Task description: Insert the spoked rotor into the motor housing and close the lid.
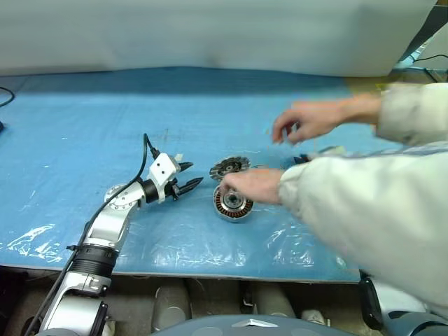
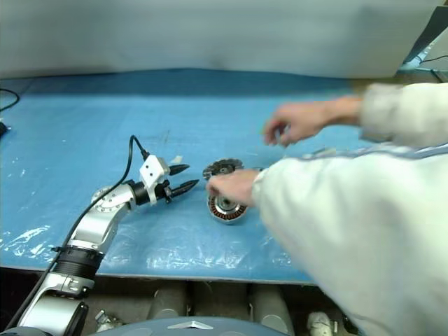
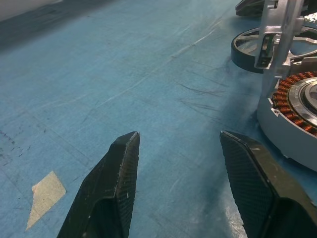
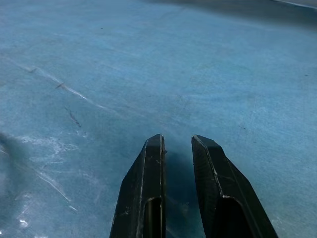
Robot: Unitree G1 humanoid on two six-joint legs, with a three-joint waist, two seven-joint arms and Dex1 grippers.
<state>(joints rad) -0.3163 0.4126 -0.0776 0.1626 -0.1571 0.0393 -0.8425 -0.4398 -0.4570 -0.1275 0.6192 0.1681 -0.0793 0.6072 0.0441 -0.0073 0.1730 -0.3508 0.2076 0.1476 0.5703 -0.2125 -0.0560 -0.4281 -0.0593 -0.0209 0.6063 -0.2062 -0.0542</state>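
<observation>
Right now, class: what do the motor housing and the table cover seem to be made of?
Motor housing: likely metal, a smooth silver-grey shell, with copper-orange wire windings ringed inside. Table cover: probably a blue plastic sheet, glossy, scuffed and wrinkled near the front edge.

A lab or workshop bench: blue plastic-covered table (image 1: pixel 84 126), loose cables (image 1: pixel 428 59), motor parts.

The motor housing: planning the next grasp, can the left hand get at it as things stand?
Probably not yet: the left hand is open beside the motor housing, but a person's hand rests on it.
</observation>
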